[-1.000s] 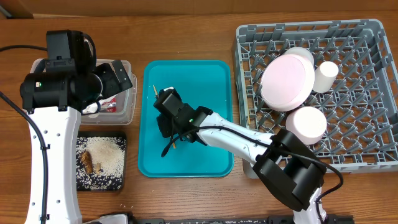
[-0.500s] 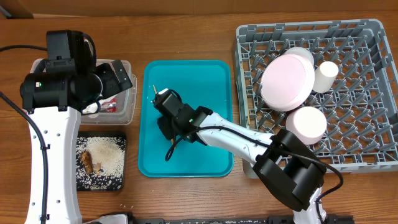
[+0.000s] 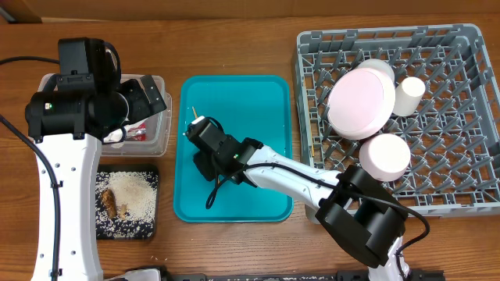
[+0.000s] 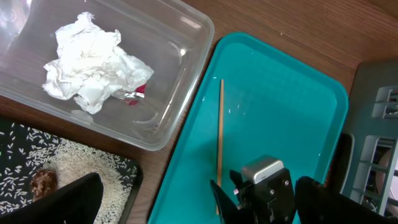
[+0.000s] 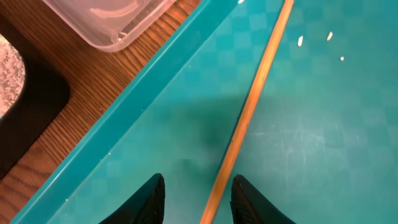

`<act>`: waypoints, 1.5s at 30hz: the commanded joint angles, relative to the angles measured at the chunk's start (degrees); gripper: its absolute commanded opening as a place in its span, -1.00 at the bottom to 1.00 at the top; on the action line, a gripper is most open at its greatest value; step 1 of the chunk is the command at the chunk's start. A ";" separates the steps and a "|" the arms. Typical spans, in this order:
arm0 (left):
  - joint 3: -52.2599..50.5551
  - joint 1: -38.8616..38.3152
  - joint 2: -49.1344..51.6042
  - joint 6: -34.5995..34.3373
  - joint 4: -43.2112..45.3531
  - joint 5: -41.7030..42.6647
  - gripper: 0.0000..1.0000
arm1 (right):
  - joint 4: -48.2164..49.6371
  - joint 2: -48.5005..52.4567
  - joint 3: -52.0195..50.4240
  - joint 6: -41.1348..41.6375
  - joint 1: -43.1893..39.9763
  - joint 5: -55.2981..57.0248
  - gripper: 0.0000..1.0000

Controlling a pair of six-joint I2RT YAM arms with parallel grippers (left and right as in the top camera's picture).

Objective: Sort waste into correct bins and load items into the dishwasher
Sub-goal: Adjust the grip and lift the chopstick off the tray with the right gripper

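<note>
R gripper point(image 5: 198, 198) is low over the teal tray point(image 3: 273, 101), fingers apart and straddling one wooden chopstick point(image 5: 252, 106). There's a slim gap each side, so no pinch on it. The chopstick lies flat on the tray floor, running lengthwise near the tray's left half, w/ its far tip point(image 3: 193, 113) poking out past the gripper toward the back edge. Only one stick can be made out. Nothing else shows on the tray.

L gripper point(image 4: 199, 183) hangs w/ jaws spread wide and nothing btwn them, above the edge where the clear tub point(image 4: 186, 37) sits beside the teal tray.

Contents:
- **Clear tub:** crumpled white napkin point(image 4: 93, 62) w/ the red shiny wrapper point(image 4: 135, 93) tucked against its lower right side. Rest of the tub floor is bare.
- **Black tray point(image 3: 153, 176):** in front of the tub and left of the teal tray. It holds a spread of rice grains point(image 3: 133, 191) and a brown food scrap point(image 3: 109, 203) at the rice's left edge.
- **Grey dish rack point(image 3: 461, 187):** right of the teal tray.
  - White plate point(image 3: 361, 101) stands tilted among the pegs.
  - A white bowl point(image 3: 381, 69) is partly hidden just behind the plate.
  - Small white cup point(image 3: 408, 95) is to the plate's right.
  - Another white bowl point(image 3: 388, 156) sits nearer the front, just below the plate.
</note>
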 commanded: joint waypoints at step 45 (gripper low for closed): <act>0.81 -0.13 -0.17 -0.37 0.04 -0.04 1.00 | 2.43 6.16 -0.79 -0.11 0.07 2.91 -0.63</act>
